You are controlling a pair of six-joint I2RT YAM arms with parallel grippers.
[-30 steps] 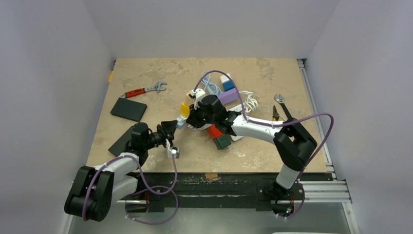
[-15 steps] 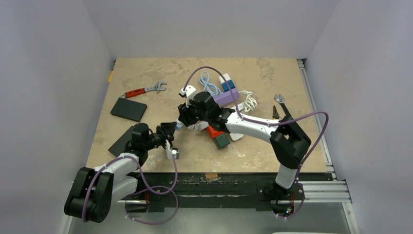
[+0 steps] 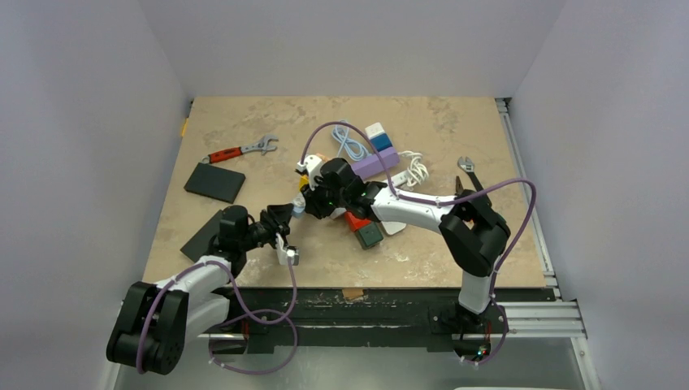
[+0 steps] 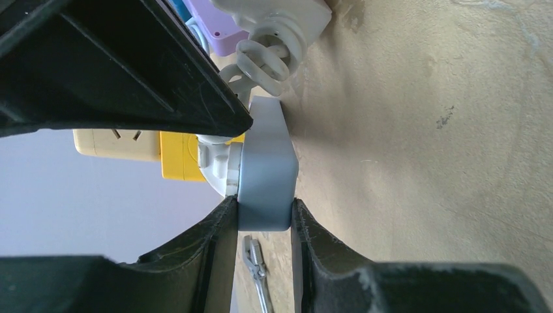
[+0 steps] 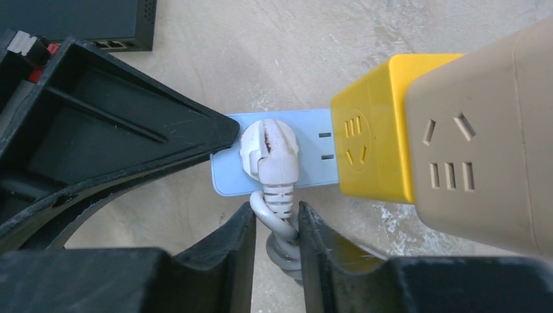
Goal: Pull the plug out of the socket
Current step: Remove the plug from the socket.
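Note:
In the right wrist view a white plug [image 5: 269, 147] sits in a light blue socket [image 5: 306, 124], its grey cable curling down from it. My right gripper [image 5: 277, 215] is closing round that cable just under the plug's ribbed collar, with a finger on each side of it. My left gripper [image 4: 264, 205] is shut on the end of the same socket [image 4: 264, 169], which is held above the table. In the top view the two grippers, left [image 3: 286, 218] and right [image 3: 313, 199], meet at the socket [image 3: 299, 207].
Yellow [image 5: 368, 127] and beige [image 5: 482, 143] socket blocks adjoin the blue one. Red [image 3: 357, 221] and green [image 3: 375, 161] blocks lie in front of my right arm, a purple one behind it. A red-handled wrench [image 3: 240, 151], a black box [image 3: 214, 182] and pliers [image 3: 463, 183] lie around.
My right gripper has moved slightly down at the plug, opening and then narrowing on its cable. The left arm has stayed where it was, holding the socket.

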